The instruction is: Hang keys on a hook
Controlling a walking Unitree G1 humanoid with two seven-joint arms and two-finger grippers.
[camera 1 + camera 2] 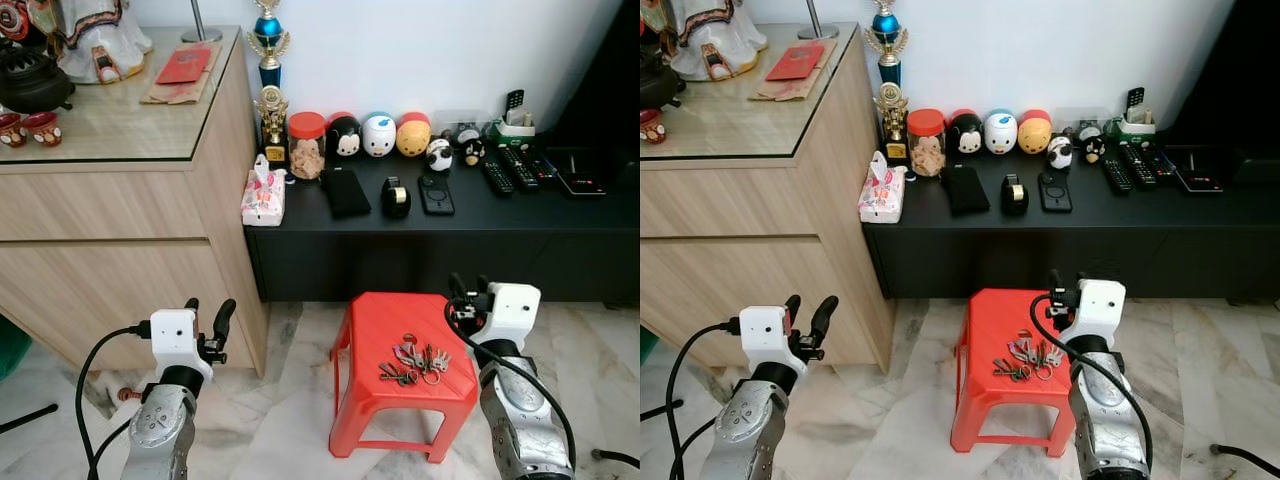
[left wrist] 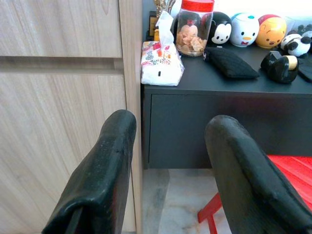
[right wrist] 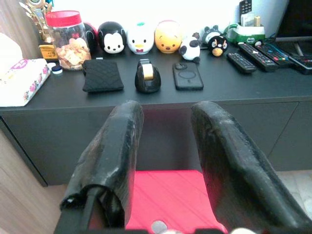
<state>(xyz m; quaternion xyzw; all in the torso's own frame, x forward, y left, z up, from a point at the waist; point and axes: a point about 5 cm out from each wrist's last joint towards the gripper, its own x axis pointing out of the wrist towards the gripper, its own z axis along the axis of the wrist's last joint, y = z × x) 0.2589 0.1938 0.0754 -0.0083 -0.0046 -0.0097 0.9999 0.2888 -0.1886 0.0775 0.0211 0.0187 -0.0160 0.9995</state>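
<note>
Keys (image 1: 412, 361) lie in a loose bunch on the red stool (image 1: 372, 318), toward its 6 o'clock edge, rings and blades splayed flat on the plastic top. Right gripper (image 1: 467, 291) hangs just beside the stool, at about 1 o'clock from the bunch, fingers parted with nothing between them. Left gripper (image 1: 208, 316) sits well apart at 9 o'clock, near the wooden cabinet (image 1: 120, 230), also spread and empty.

Handling call: metal keys, light but floppy as a cluster, and slippery lying flat on smooth plastic. Pinching a single blade would likely let the rest swing and twist. Better bet looks like the ring at the bunch's 5 o'clock side, so the load hangs straight beneath the fingers. Which ring carries most of the keys is hard to tell at this size.

Behind the stool, at 12 o'clock, the black console (image 1: 450, 225) carries toys and remotes.
</note>
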